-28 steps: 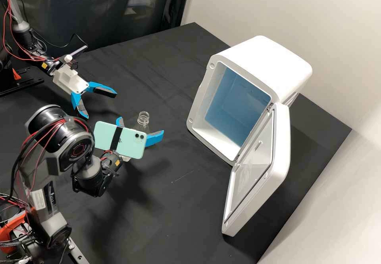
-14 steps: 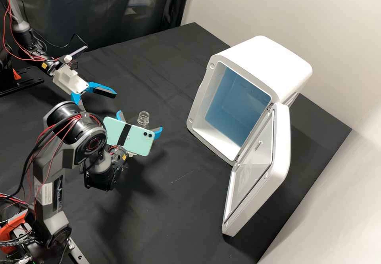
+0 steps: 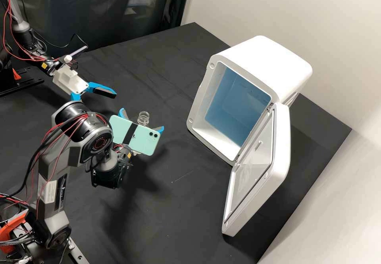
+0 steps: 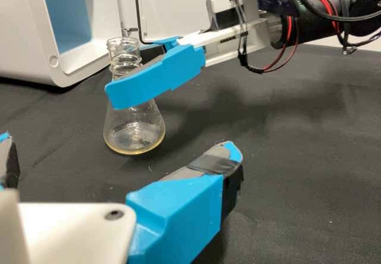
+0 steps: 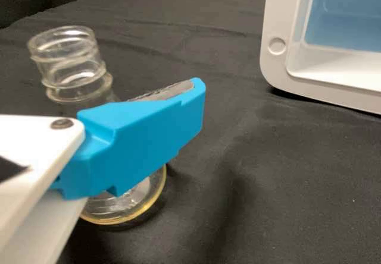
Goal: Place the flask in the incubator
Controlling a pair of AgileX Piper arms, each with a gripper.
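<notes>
A clear glass flask (image 3: 143, 118) stands upright on the black bench (image 3: 170, 200), left of the incubator. My right gripper (image 3: 141, 122) is open, with one blue finger on each side of the flask's neck. In the right wrist view, a finger (image 5: 143, 130) crosses in front of the flask (image 5: 70, 62). My left gripper (image 3: 90, 94) hangs open farther back and to the left, apart from the flask (image 4: 134, 121). The white incubator (image 3: 262, 58) stands flat on the bench with a blue inside. Its door (image 3: 258, 165) is swung wide open.
A mint-green phone (image 3: 135, 135) is strapped to the right wrist and hides part of that gripper. Red cables and arm bases (image 3: 24, 216) crowd the bench's left side. A bare strip of bench lies between the flask and the incubator's rim (image 3: 198, 109).
The right arm has moved forward and slightly down, bringing its open fingers around the flask. The left arm and the flask have not moved.
</notes>
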